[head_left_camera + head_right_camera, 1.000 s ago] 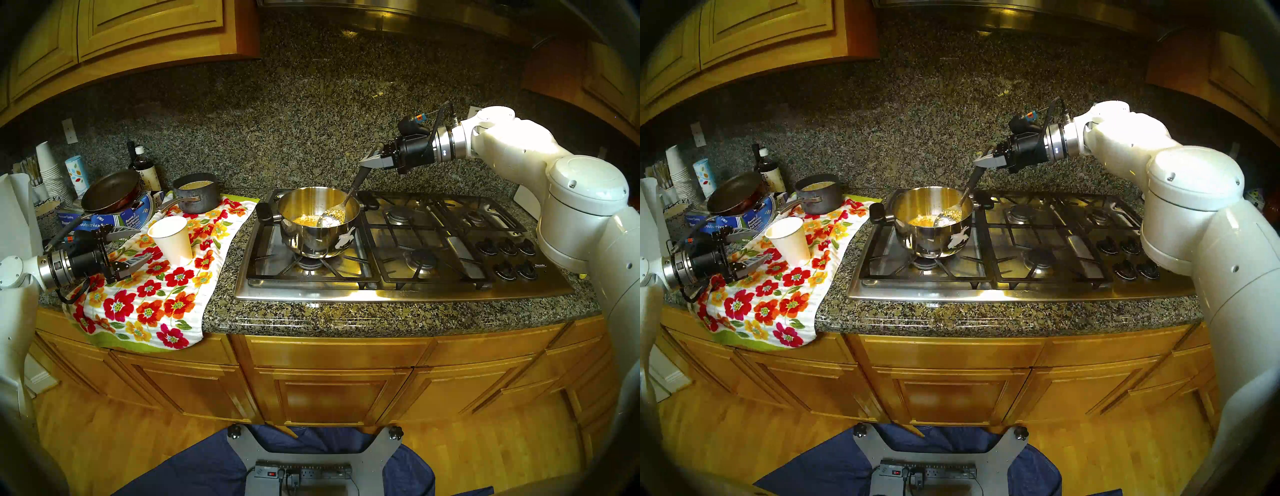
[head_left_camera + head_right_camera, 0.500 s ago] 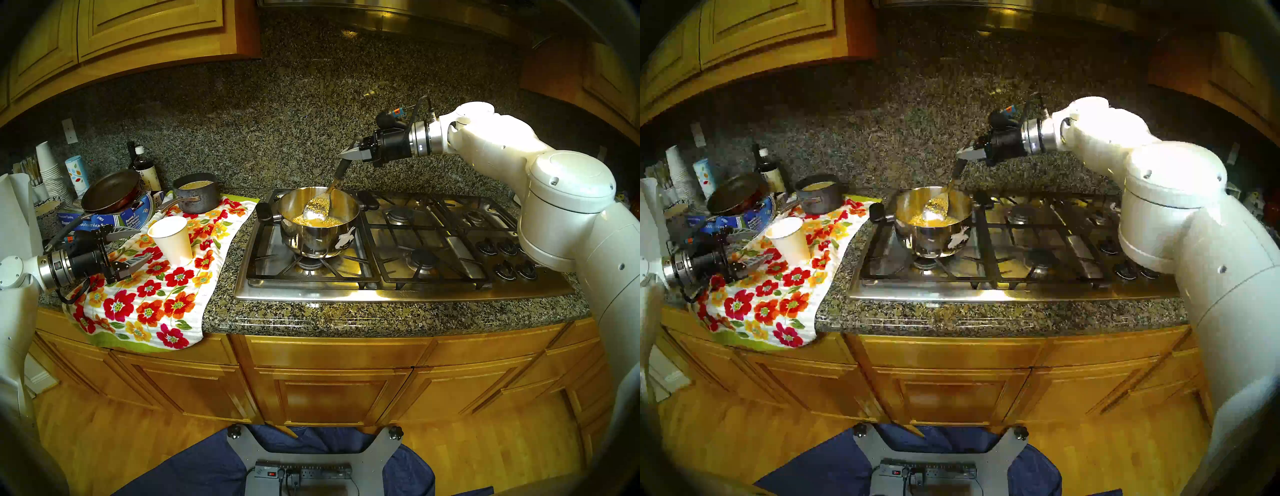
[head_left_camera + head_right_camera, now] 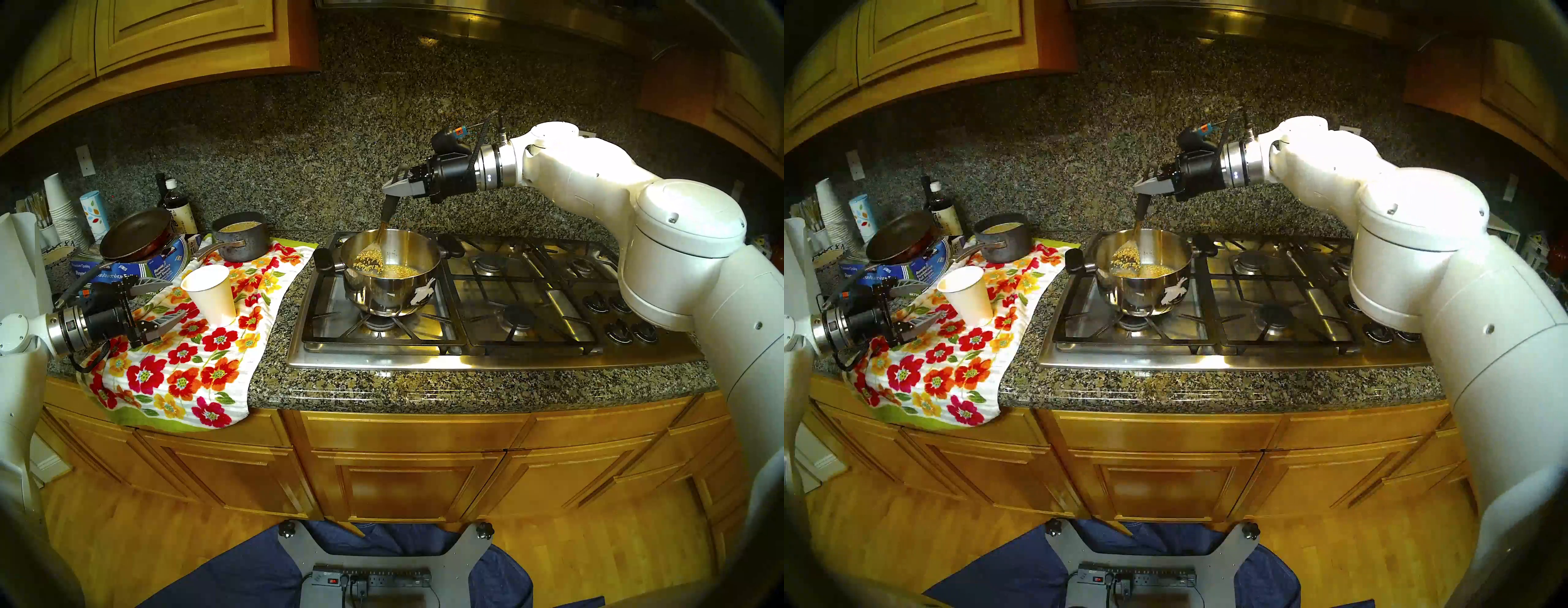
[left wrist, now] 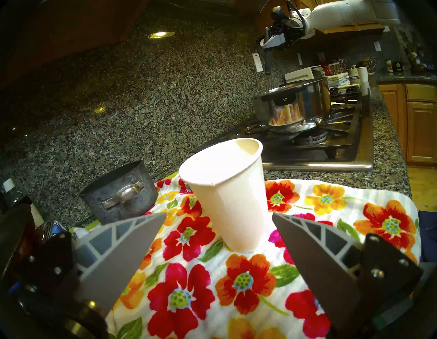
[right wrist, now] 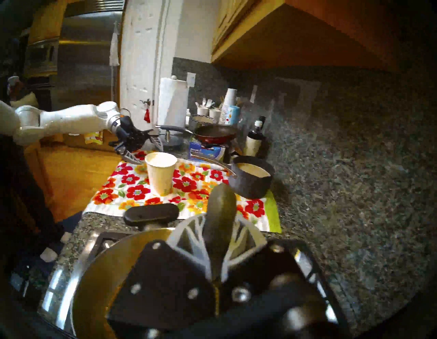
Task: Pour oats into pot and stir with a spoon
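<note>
Gripping the long black handle of the metal spoon, the right gripper sits centre-frame in the head view, jaws clamped tight on the handle's top end; the wrist view shows the handle tip poking up between its pale fingers. Spoon hangs near upright w/ a slight tilt, silver bowl down inside the shiny stainless steel pot, toward its left inner wall. Small tan-golden oat flakes lie loose on the pot floor, some piled on the spoon bowl. Pot stands on the front-left burner of the steel gas stovetop, stubby black handle pointing frame-left, torn white sticker on its near-right side. Right half of the stovetop grates is bare, so there's open room on that side.

Left gripper hovers at the left edge of frame, jaws spread wide & holding nothing. In the left wrist view the white paper cup stands upright between the two finger lines but beyond the tips, not touching. Cup sits on the flowered red-and-orange towel, which overhangs the granite counter edge at lower left. Small dark grey saucepan rests at the towel's far edge; dark frying pan is stacked on a blue box further left. Bare granite strip separates the towel edge from the stovetop's left rim.
</note>
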`<state>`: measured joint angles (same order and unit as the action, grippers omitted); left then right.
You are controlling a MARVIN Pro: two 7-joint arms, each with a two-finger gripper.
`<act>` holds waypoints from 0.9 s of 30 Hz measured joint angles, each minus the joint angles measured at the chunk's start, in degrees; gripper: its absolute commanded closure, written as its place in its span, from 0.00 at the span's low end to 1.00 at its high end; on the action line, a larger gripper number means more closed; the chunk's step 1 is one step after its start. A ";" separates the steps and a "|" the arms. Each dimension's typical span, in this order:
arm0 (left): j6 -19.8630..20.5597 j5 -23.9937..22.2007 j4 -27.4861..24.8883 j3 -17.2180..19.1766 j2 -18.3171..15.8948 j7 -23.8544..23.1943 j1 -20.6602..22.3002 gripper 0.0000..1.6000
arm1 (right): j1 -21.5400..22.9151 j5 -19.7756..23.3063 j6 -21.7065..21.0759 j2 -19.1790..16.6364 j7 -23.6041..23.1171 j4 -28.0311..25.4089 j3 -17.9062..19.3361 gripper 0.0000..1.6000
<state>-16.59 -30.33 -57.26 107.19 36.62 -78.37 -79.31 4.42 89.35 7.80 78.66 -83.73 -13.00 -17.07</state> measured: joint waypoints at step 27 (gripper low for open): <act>0.01 -0.01 0.00 0.00 0.00 0.00 0.00 0.00 | 1.44 -2.64 -1.70 -12.63 -1.39 -8.41 -2.70 1.00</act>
<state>-16.58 -30.34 -57.27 107.19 36.62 -78.38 -79.31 5.86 86.71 6.11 66.03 -85.12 -21.41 -19.77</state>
